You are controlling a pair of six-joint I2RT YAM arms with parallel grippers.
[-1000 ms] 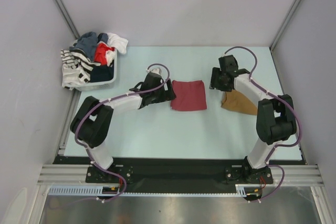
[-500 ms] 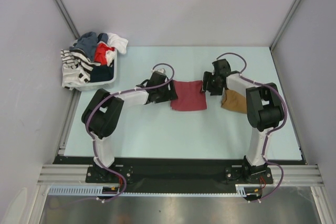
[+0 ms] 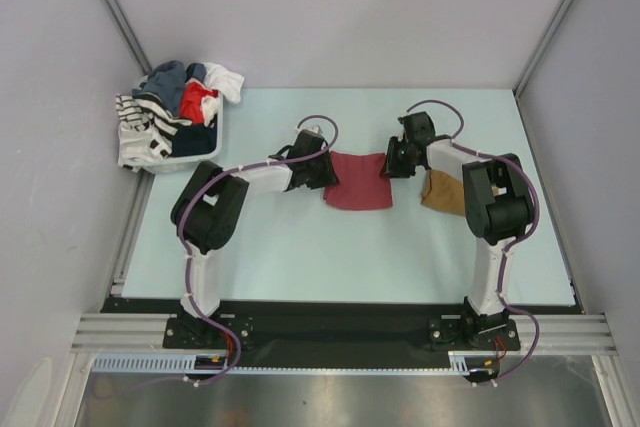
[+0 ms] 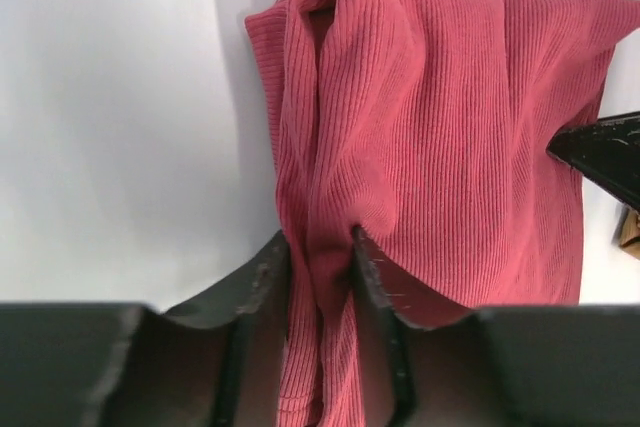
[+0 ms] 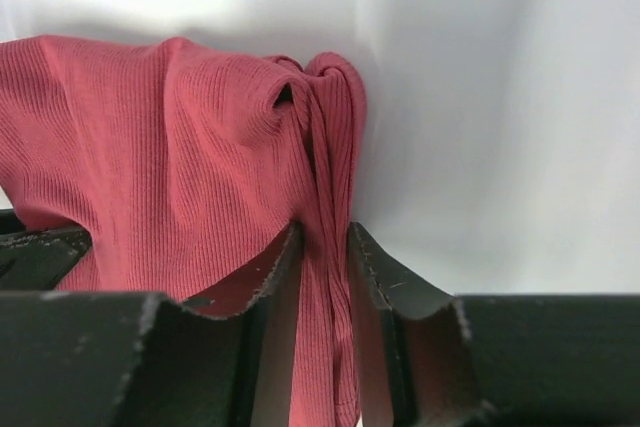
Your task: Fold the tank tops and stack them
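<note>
Left gripper [image 4: 320, 242] and right gripper [image 5: 324, 230] each clamp one side edge of the ribbed dark maroon tank top [image 3: 358, 184], which lies folded just beside the folded tan-brown cloth tank top [image 3: 440, 194]; judging from this, stacking remains to be done, and so does the white plastic basket of mixed clothes [image 3: 195, 160] well apart from it.

A pale blue worktop [image 3: 300, 257] is filling the middle of the frame. A white basket [image 3: 200, 155] is sitting at its upper left corner. Grey walls [image 3: 330, 17] are standing around it. A shiny metal sheet [image 3: 330, 402] is lying along the bottom.
</note>
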